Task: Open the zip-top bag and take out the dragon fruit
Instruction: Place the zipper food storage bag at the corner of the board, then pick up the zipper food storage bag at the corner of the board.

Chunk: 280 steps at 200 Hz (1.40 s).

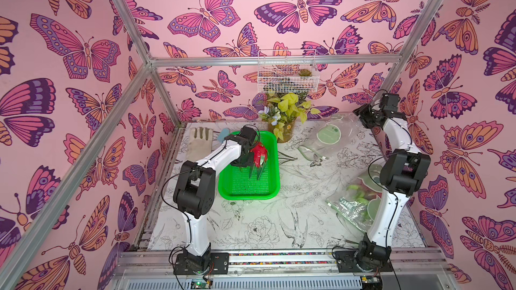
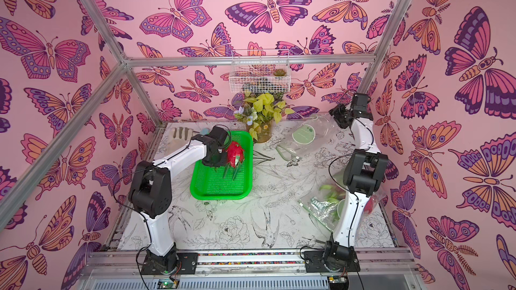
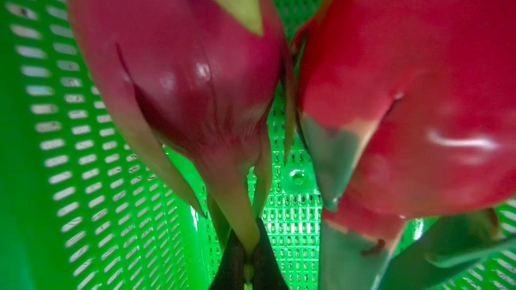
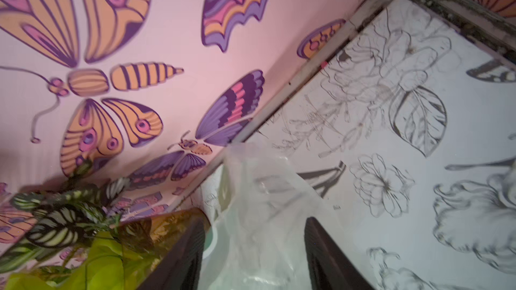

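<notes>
left gripper [image 3: 248,235] pinches the dragon fruit [image 3: 181,79] by a scale tip, the fruit extending straight ahead over the tray [image 3: 33,191] (right gripper [image 4: 255,221] parted, astride the bag [image 4: 251,168]).

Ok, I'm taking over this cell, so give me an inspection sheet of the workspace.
Surface: table with a flower-drawing cover; no spills seen.
Job's things: magenta fruit and red fruit in the green tray; third fruit inside the near bag, partly hidden by the right arm; far bag empty.
Clutter: glove, plant, wire basket on the back rail.
Grippers: left gripper shut on the magenta fruit's scale tip; right gripper open, with the far bag's plastic between its fingers.
Cables: black cables loop off both arms; no snag seen.
Surroundings: butterfly walls, aluminium frame.
</notes>
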Each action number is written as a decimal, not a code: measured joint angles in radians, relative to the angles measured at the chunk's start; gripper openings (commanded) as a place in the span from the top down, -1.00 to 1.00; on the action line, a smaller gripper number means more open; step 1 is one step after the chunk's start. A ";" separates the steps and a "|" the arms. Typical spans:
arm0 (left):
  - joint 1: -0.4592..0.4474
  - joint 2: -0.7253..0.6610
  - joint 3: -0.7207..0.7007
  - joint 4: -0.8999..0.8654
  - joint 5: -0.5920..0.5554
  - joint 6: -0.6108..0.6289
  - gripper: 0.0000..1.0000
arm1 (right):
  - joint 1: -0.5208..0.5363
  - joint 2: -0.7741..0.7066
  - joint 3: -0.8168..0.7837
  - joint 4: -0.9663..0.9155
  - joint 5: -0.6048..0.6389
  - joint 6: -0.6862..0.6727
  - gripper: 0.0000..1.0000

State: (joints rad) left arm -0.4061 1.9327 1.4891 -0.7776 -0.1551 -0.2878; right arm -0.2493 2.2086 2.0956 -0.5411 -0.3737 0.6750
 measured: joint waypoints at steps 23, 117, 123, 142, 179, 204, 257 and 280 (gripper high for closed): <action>0.001 0.000 -0.013 0.005 0.019 -0.008 0.25 | 0.011 -0.087 -0.054 -0.106 0.015 -0.045 -0.38; -0.109 -0.282 0.014 -0.003 0.016 -0.032 -0.19 | 0.014 -0.709 -0.617 -0.207 0.011 -0.097 -0.46; -0.139 -0.293 0.021 0.006 0.029 -0.027 -0.20 | 0.014 -0.728 -0.644 -0.208 0.008 -0.096 -0.45; -0.245 -0.317 0.016 0.068 0.086 0.008 -0.23 | 0.016 -0.792 -0.738 -0.197 0.002 -0.096 -0.43; -0.447 -0.381 -0.230 0.433 0.290 0.206 -0.23 | 0.023 -0.904 -0.860 -0.196 0.015 -0.100 -0.43; -0.502 -0.330 -0.359 0.634 0.397 0.366 -0.25 | 0.023 -0.940 -0.880 -0.187 0.022 -0.100 -0.43; -0.634 -0.087 -0.453 0.965 0.435 0.706 -0.41 | 0.023 -0.940 -0.880 -0.174 0.022 -0.103 -0.43; -0.689 0.019 -0.432 1.073 0.387 0.808 -0.41 | 0.023 -0.940 -0.880 -0.172 0.021 -0.107 -0.43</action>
State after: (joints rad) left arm -1.0950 1.9518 1.0569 0.2951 0.2317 0.5201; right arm -0.2264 1.2690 1.2152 -0.7136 -0.3523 0.5682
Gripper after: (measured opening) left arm 0.705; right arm 0.715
